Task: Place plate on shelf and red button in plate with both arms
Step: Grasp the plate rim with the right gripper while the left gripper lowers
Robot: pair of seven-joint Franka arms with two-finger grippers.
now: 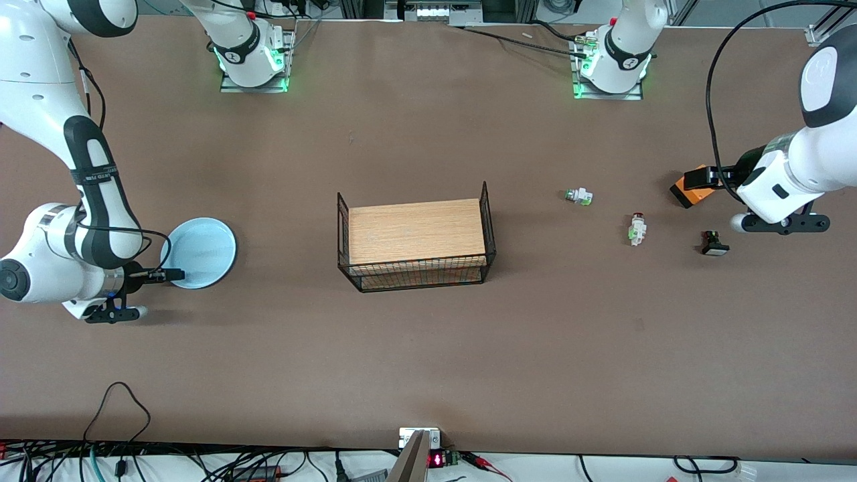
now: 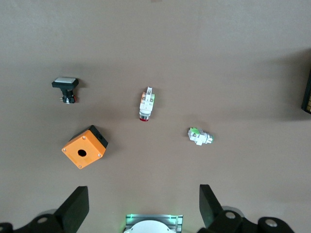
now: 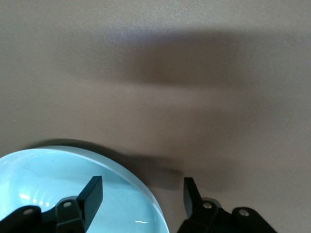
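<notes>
The pale blue plate (image 1: 199, 252) lies flat toward the right arm's end of the table. My right gripper (image 3: 142, 183) is open and straddles the plate's (image 3: 58, 179) rim, one finger over the plate's inside and the other outside it, with a gap on both sides. In the front view the right gripper (image 1: 115, 309) sits at the plate's edge. The red button (image 1: 637, 228) lies on its side toward the left arm's end, also seen as the red button (image 2: 146, 104) in the left wrist view. My left gripper (image 2: 143, 191) hangs open and empty over the table, near the orange box (image 1: 693, 187).
A wire basket (image 1: 415, 278) holding a wooden board stands mid-table. A white-green part (image 1: 578, 196) lies beside the red button toward the basket. A black button with a white face (image 1: 714, 244) lies close to the left gripper (image 1: 783, 224). Cables run along the front edge.
</notes>
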